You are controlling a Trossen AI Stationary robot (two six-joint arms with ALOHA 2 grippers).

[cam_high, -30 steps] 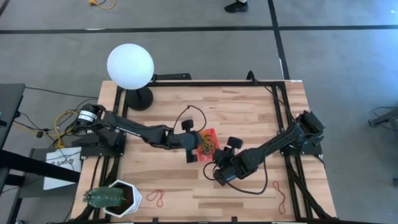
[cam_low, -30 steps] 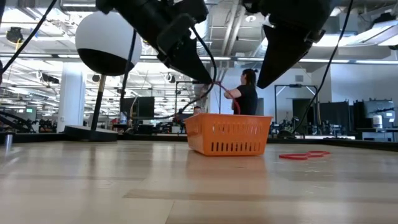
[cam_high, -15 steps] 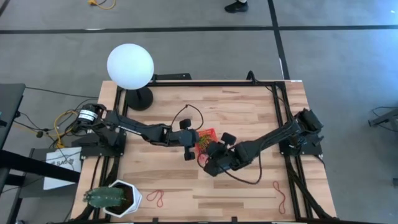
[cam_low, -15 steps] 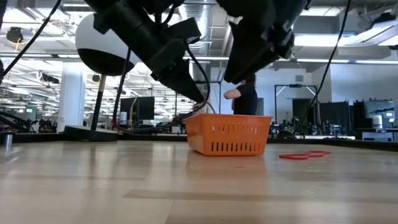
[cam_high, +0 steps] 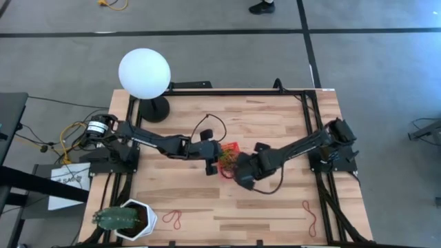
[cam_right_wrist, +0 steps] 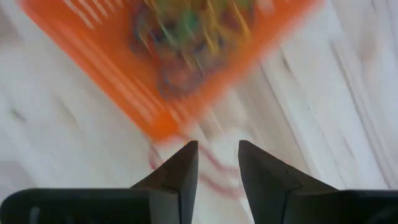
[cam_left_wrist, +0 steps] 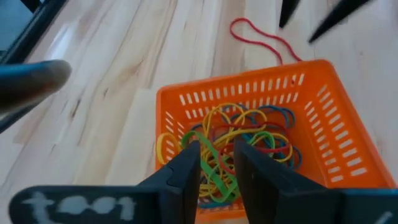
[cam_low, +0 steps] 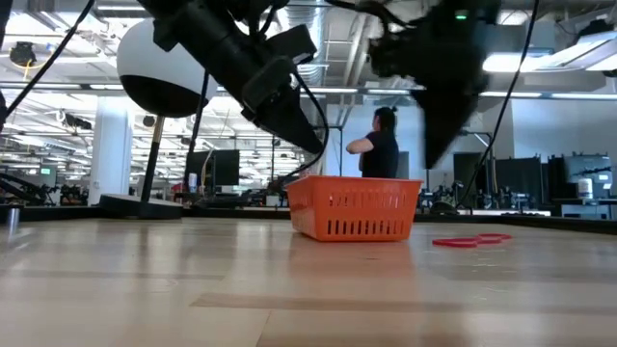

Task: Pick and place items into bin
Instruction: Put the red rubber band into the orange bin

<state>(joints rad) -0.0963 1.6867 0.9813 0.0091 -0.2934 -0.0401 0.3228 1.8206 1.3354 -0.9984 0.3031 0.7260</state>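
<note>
The orange bin (cam_high: 233,149) stands mid-table on its base, with a tangle of yellow, green, red and blue rubber bands (cam_left_wrist: 239,140) inside. My left gripper (cam_left_wrist: 217,158) hovers open just above the bin's left edge (cam_high: 215,160), its tips clear of the rim in the low view (cam_low: 318,145). My right gripper (cam_right_wrist: 217,155) is open and blurred, above the table by the bin's near-right side (cam_high: 239,176). A loose red band (cam_right_wrist: 186,171) lies on the wood below it. More red bands lie flat on the table (cam_high: 172,219) (cam_high: 309,210).
A white globe lamp (cam_high: 144,74) stands at the far left corner, and a white hexagonal plant pot (cam_high: 131,219) at the near left. A black cable (cam_high: 207,125) loops above the left arm. A person (cam_low: 381,145) stands in the room behind. Bare wood lies along the near edge.
My left gripper dipped toward the bin. The red band that trailed from its tip no longer shows there. My right gripper swung from the near side of the table up toward the bin, turning as it went, and is blurred with motion now.
</note>
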